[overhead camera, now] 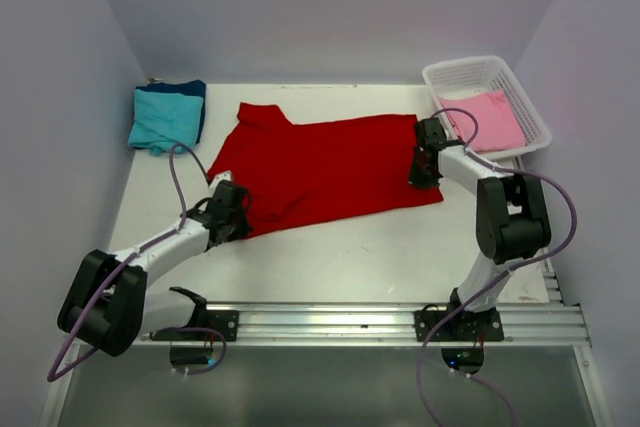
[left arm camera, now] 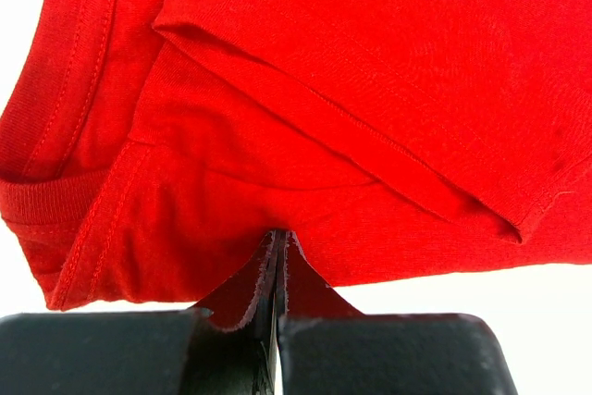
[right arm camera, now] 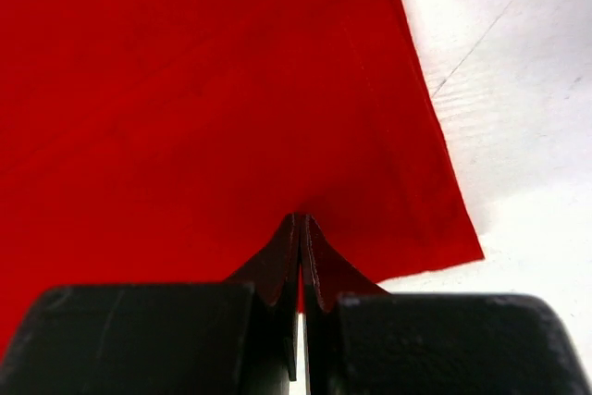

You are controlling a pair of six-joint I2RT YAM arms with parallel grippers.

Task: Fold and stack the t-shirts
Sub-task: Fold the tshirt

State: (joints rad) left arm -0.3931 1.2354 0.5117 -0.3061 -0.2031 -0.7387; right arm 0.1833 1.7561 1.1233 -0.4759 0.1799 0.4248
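Nearest the lens, the left gripper (left arm camera: pixel 277 261) has its fingers pressed together on the near edge of the red shirt (overhead camera: pixel 320 172), by a sleeve (only this wrist view shows the pinch). The red shirt lies flat mid-table, between the teal shirt (overhead camera: pixel 160 119) far left and the pink shirt (overhead camera: pixel 492 117) in the basket (overhead camera: pixel 532 117), which only the top view shows. The right gripper (right arm camera: pixel 302 242) is likewise clamped on the hem. A drag flat over the table looks to be under way: both should pull this edge towards the front, then let go.
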